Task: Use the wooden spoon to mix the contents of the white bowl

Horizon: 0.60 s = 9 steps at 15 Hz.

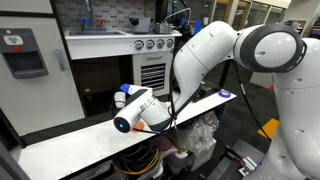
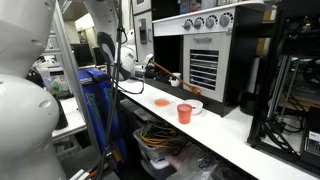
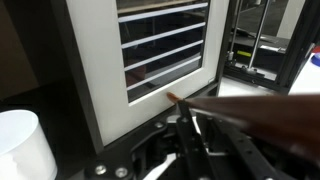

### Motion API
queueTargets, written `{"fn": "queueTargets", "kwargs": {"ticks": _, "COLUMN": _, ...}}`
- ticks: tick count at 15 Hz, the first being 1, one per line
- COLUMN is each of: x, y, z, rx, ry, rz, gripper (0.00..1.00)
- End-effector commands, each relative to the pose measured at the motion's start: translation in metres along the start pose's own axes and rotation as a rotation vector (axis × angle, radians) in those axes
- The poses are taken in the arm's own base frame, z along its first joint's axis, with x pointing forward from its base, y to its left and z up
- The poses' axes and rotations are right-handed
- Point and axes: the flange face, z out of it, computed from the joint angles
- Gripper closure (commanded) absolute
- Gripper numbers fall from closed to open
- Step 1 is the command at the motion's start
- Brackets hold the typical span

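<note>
My gripper [image 3: 186, 116] is shut on the wooden spoon [image 3: 250, 112]. In the wrist view its brown shaft runs blurred from the right edge to a tip [image 3: 171, 97] in front of the toy oven's slatted door. In an exterior view the gripper [image 2: 138, 66] hangs above the table's far end, with the spoon [image 2: 165, 73] slanting down towards the oven. The white bowl [image 2: 196, 105] sits on the table beside a red cup [image 2: 184, 113], apart from the spoon. The bowl's contents are too small to make out.
A flat orange dish [image 2: 162, 102] lies on the white table [image 2: 230, 135] near the red cup. A taller white cup [image 3: 25, 145] stands at the lower left of the wrist view. The toy oven [image 2: 205, 60] rises right behind the table. My arm [image 1: 215, 55] fills much of one exterior view.
</note>
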Motion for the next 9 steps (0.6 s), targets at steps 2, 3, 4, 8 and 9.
{"fn": "queueTargets", "kwargs": {"ticks": 2, "x": -0.025, "y": 0.012, "z": -0.021, "rx": -0.022, "ry": 0.009, "rz": 0.011, "gripper": 0.97}}
{"fn": "queueTargets", "kwargs": {"ticks": 3, "x": -0.028, "y": 0.015, "z": -0.025, "rx": -0.026, "ry": 0.012, "rz": 0.017, "gripper": 0.97}}
{"fn": "queueTargets", "kwargs": {"ticks": 4, "x": -0.030, "y": 0.017, "z": -0.028, "rx": -0.030, "ry": 0.018, "rz": 0.023, "gripper": 0.97}}
{"fn": "queueTargets", "kwargs": {"ticks": 8, "x": -0.029, "y": 0.020, "z": -0.039, "rx": -0.037, "ry": 0.035, "rz": 0.024, "gripper": 0.97}}
{"fn": "queueTargets", "kwargs": {"ticks": 9, "x": -0.028, "y": 0.019, "z": -0.040, "rx": -0.033, "ry": 0.038, "rz": 0.020, "gripper": 0.97}}
